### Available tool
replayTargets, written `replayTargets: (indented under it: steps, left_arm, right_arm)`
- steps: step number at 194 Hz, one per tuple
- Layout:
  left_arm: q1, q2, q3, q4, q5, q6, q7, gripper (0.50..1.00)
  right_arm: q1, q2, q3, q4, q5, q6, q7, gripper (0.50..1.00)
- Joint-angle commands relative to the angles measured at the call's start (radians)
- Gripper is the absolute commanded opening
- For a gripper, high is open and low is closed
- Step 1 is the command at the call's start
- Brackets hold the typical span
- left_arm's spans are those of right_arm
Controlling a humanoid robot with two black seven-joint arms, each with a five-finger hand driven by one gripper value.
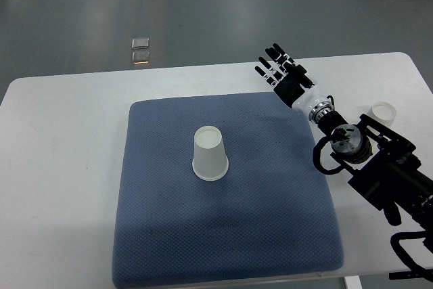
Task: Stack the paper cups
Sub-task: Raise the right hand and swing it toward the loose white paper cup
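One white paper cup [210, 153] stands upside down near the middle of the blue mat [169, 235]. A second white paper cup [383, 112] stands at the right of the table, partly hidden behind my right arm. My right hand [281, 69] hovers over the mat's far right corner, fingers spread and holding nothing, well apart from both cups. The left arm does not show.
The mat lies on a white table [61, 167] with grey floor beyond its far edge. Two small square floor plates [141, 50] sit on the floor past the table. My right arm's black joints [365, 160] cover the table's right side.
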Motion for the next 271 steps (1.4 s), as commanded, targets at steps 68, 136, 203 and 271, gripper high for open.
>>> replayTargets:
  steps: [68, 136, 203, 271]
  left_arm:
    - [-0.001, 0.0, 0.0, 0.001, 0.0, -0.008, 0.002, 1.0]
    - [-0.002, 0.0, 0.0, -0.008, 0.0, -0.005, 0.0, 1.0]
    - [-0.002, 0.0, 0.003, -0.016, 0.003, -0.017, 0.0, 1.0]
    - [-0.003, 0.0, 0.005, -0.033, 0.005, -0.018, 0.0, 1.0]
  right_arm:
    - [0.0, -0.001, -0.029, 0.0, 0.0, -0.003, 0.0, 0.928]
    - [0.02, -0.013, -0.06, 0.015, -0.063, 0.001, -0.003, 0.926]
    - [0.229, -0.142, -0.459, 0.069, -0.277, -0.016, -0.043, 0.926]
    - [0.624, -0.283, -1.203, 0.134, -0.282, 0.026, -0.046, 0.928]
